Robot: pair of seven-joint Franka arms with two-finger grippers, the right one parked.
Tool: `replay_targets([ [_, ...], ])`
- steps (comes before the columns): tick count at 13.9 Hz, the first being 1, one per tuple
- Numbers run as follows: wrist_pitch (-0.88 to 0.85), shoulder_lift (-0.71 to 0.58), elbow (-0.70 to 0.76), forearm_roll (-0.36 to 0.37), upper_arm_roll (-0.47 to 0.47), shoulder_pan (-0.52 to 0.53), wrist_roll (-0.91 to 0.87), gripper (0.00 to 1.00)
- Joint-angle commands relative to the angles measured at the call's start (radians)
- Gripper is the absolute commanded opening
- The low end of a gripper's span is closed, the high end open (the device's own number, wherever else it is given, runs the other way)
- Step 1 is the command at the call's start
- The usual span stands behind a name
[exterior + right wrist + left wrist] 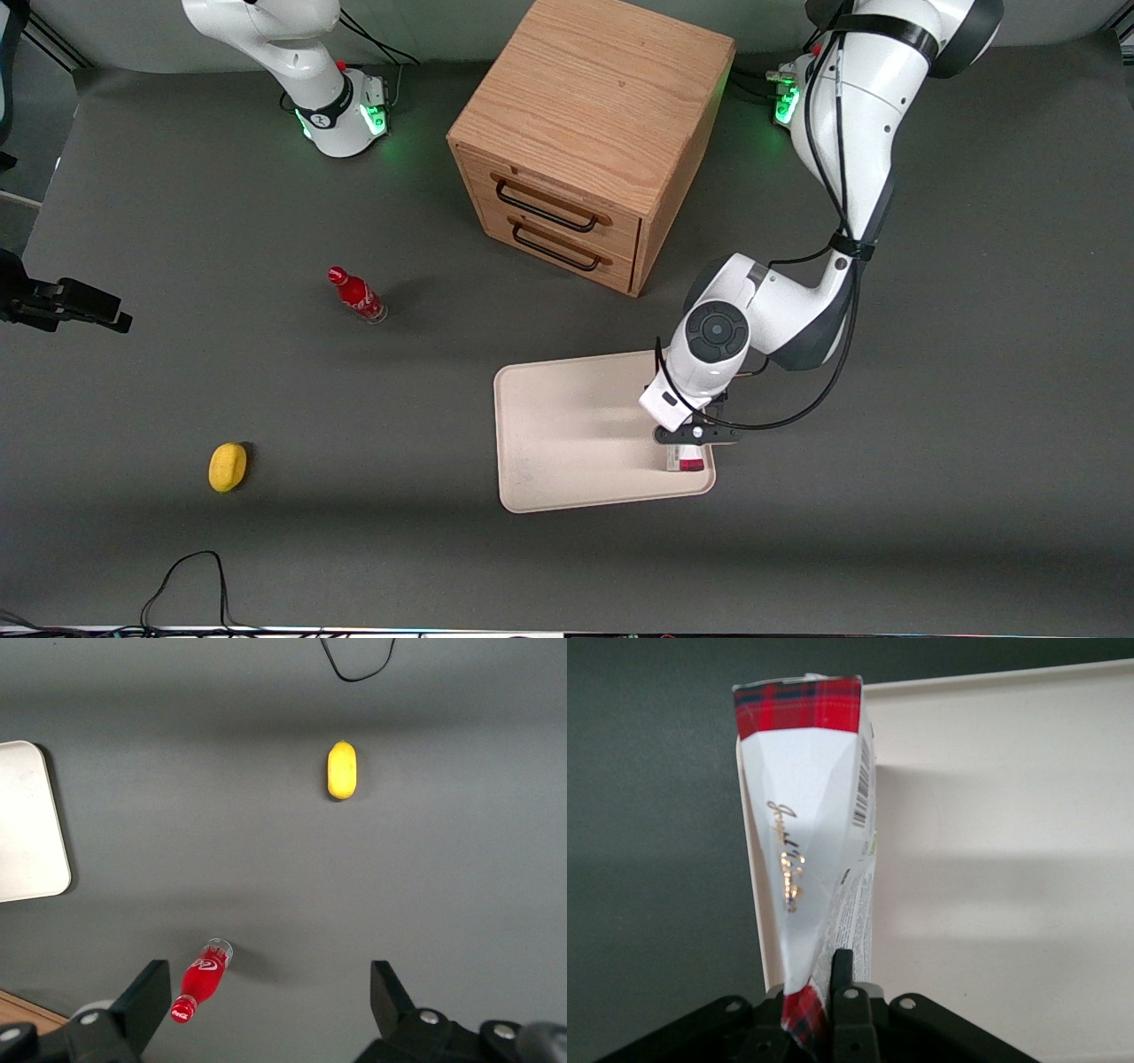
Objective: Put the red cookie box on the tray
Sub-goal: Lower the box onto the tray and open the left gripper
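1. Now we see the tool (pixel 690 446) over the tray (pixel 567 425), at its edge toward the working arm's end, pinching the red cookie box (pixel 811 842) by one end.
2. Box hangs edge-on above the tray rim; contact w/ tray we cannot tell.
3. Soda bottle (pixel 356 295) & yellow fruit (pixel 227 467) lie well apart on tabletop (pixel 930 496).

Bench (pixel 974 399): dark grey matte surface. Directly on it:
- cream-white tray (pixel 567 434), rounded corners, low rim; under the tool (pixel 687 443), at the rim edge toward the working arm's end.
- wooden two-drawer cabinet (pixel 589 133), dark handles; farther from the front camera than the tool.
- red-capped soda bottle (pixel 356 295), toward the parked arm's end.
- yellow lemon-like fruit (pixel 228 467), well apart from the tool, toward the parked arm's end.
- black cable (pixel 190 576), at the bench edge nearest the front camera.
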Motion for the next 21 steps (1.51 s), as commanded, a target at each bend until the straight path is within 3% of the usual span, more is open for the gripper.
replay_targets([
  [1,-0.004,0.009,0.008,0.021,0.032,-0.035,-0.042,0.00],
  [6,-0.001,0.012,0.008,0.034,0.050,-0.040,-0.055,0.00],
  [7,-0.001,0.013,0.008,0.034,0.056,-0.040,-0.055,0.21],
  [8,0.000,0.012,0.008,0.039,0.064,-0.040,-0.052,0.99],
  [13,-0.010,-0.037,0.019,0.033,0.067,-0.027,-0.047,1.00],
  [17,-0.139,-0.224,-0.012,0.022,0.113,0.061,0.022,1.00],
  [21,-0.372,-0.410,-0.012,-0.148,0.209,0.163,0.473,1.00],
])
